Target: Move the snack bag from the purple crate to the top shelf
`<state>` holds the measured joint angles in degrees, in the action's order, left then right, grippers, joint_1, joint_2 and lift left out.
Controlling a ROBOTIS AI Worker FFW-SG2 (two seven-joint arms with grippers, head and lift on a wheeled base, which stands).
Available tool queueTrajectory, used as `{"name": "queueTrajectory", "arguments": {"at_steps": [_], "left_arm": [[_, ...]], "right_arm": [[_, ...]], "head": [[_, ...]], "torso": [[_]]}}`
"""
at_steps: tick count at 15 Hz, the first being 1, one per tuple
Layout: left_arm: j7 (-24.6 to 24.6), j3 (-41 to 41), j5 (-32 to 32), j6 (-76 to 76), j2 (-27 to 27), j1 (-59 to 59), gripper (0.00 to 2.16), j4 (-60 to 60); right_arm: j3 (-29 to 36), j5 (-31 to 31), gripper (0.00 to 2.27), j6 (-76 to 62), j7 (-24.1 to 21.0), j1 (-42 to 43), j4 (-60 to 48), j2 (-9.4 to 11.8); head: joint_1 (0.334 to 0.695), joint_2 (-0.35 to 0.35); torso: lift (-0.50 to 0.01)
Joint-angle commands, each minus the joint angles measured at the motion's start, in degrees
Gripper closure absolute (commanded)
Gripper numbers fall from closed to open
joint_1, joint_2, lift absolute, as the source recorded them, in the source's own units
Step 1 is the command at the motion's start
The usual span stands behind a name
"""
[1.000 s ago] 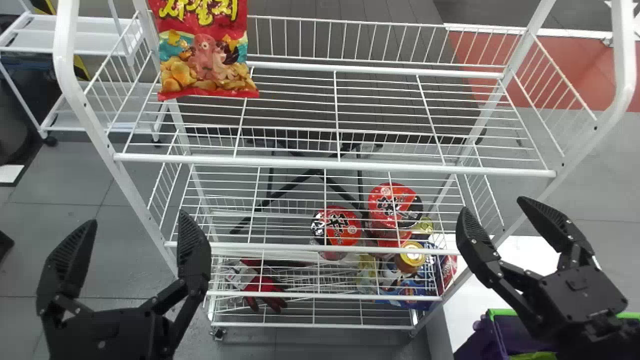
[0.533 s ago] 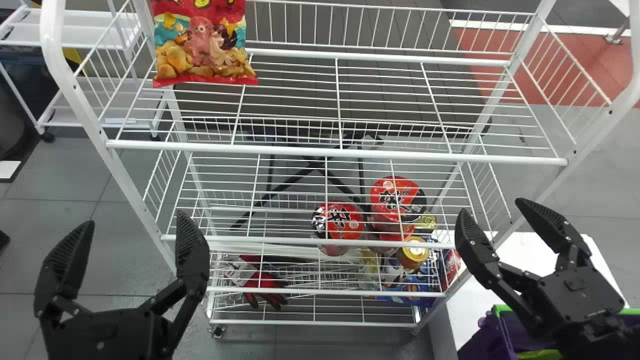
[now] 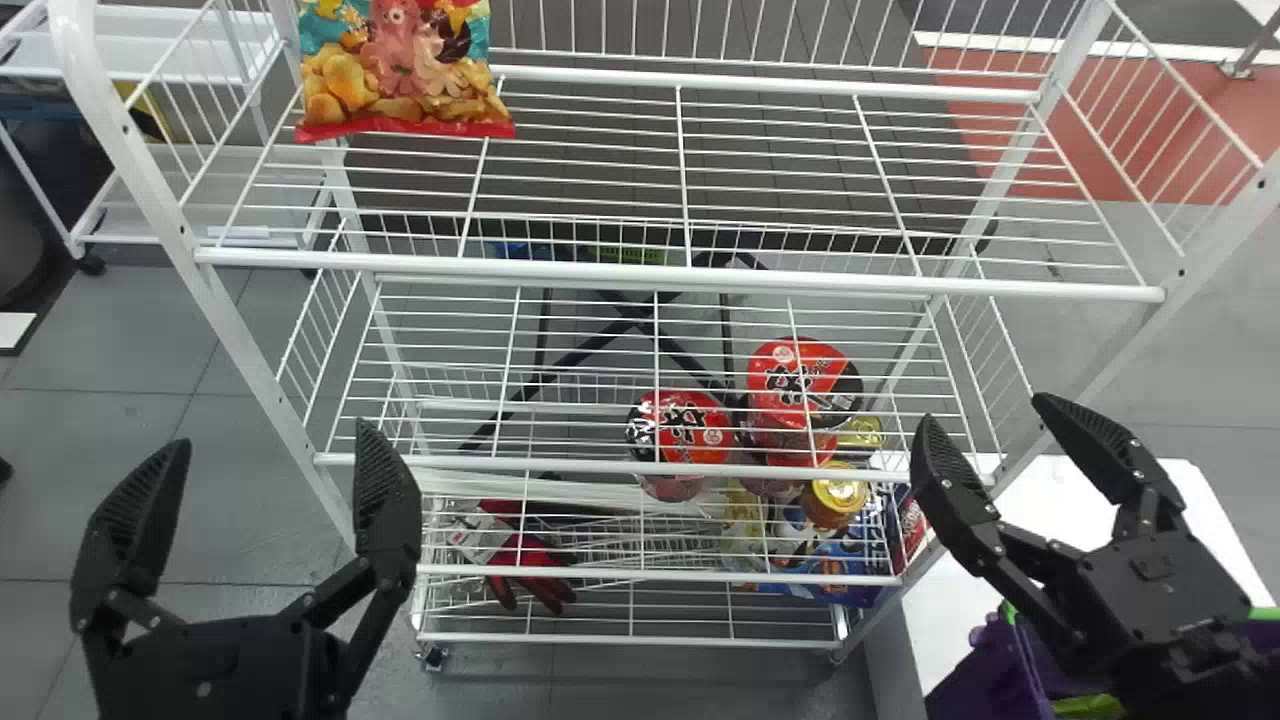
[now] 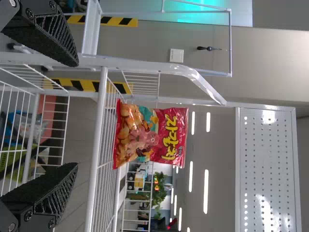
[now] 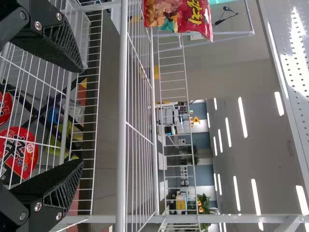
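Snack bag (image 3: 400,75): on the top shelf (image 3: 680,272) of the white wire rack, near its left end, base set back from the front edge. Apart from both sets of jaws.

Left gripper (image 3: 272,435): jaws released, spread wide, in front of the rack by its left side. Bag lies ahead of these jaws and farther from the robot; its base sits beyond the shelf's front edge as seen from them.

Right gripper (image 3: 985,410): jaws released too, parted, in front of the rack's right side. Bag well apart from them, off toward the shelf's left end.

Bag's bearing: close to upright, long axis running up from the shelf wires. Lettered end up, end with the snack picture down. Printed face toward the robot; bottom seam runs roughly along the shelf's length.

Right side: purple crate (image 3: 985,675) at the near part of the white worktop (image 3: 1090,510), partly behind the right arm.

Lower in the rack: two red-lidded cups (image 3: 685,435) and a gold-lidded jar (image 3: 835,495) toward the right, seen through wires; cannot tell which shelf bears each. Red glove (image 3: 530,570) low down toward the left. Blue packet (image 3: 825,565) low down near the right front corner.
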<state>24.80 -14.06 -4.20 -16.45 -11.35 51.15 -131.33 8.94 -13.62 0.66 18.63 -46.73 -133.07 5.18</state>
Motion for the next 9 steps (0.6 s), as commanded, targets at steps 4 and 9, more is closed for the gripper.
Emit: {"name": "queueTrajectory", "arguments": {"at_steps": [4,9], "left_arm": [[0.07,-0.26,-0.37,-0.11,0.01,0.00,0.07,0.11],[0.07,-0.44,-0.63,-0.11,0.01,0.18,0.07,-0.24]], "right_arm": [[0.20,-0.09,0.17,-0.52,0.00,-0.11,0.00,0.00],[0.29,-0.53,0.17,-0.70,0.00,-0.20,0.09,0.00]], "head": [[0.695,-0.059],[0.695,-0.066]], "torso": [[-0.236],[-0.257]]}}
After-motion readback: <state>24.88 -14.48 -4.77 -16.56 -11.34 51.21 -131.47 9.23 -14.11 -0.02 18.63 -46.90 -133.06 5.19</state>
